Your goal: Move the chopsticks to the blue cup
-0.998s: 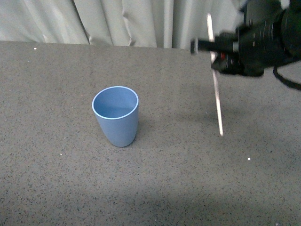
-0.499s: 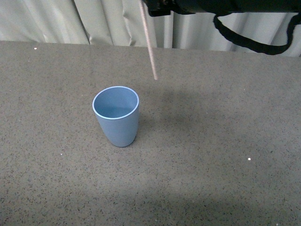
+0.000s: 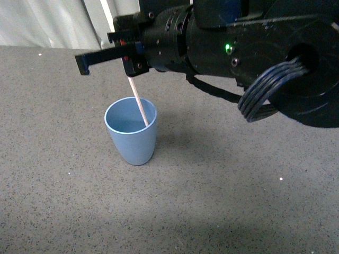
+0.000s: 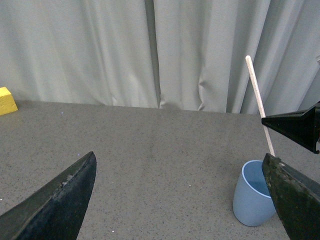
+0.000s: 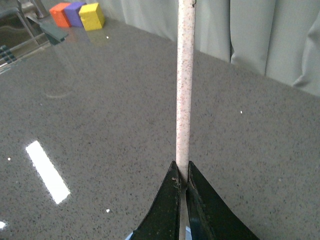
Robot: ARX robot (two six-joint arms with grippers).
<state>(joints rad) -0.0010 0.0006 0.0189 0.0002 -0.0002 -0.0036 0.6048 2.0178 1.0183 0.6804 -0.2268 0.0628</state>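
Note:
The blue cup (image 3: 131, 132) stands upright on the grey table; it also shows in the left wrist view (image 4: 252, 195). My right gripper (image 3: 130, 66) hangs right above the cup and is shut on the chopsticks (image 3: 139, 102), a pale stick whose lower end dips inside the cup's rim. In the right wrist view the jaws (image 5: 183, 180) pinch the stick (image 5: 184, 90). In the left wrist view the stick (image 4: 259, 102) rises above the cup. My left gripper (image 4: 180, 200) is open and empty, high over the table to the cup's left.
Grey curtains (image 3: 63, 21) hang behind the table's far edge. A yellow block (image 4: 6, 100) sits at the far left; orange, purple and yellow blocks (image 5: 75, 14) show in the right wrist view. A metal rack (image 5: 30, 27) stands near them.
My right arm has swung left and up from the table's right side. The chopstick's tip, above and behind the cup half a second ago, is now inside the cup's rim.

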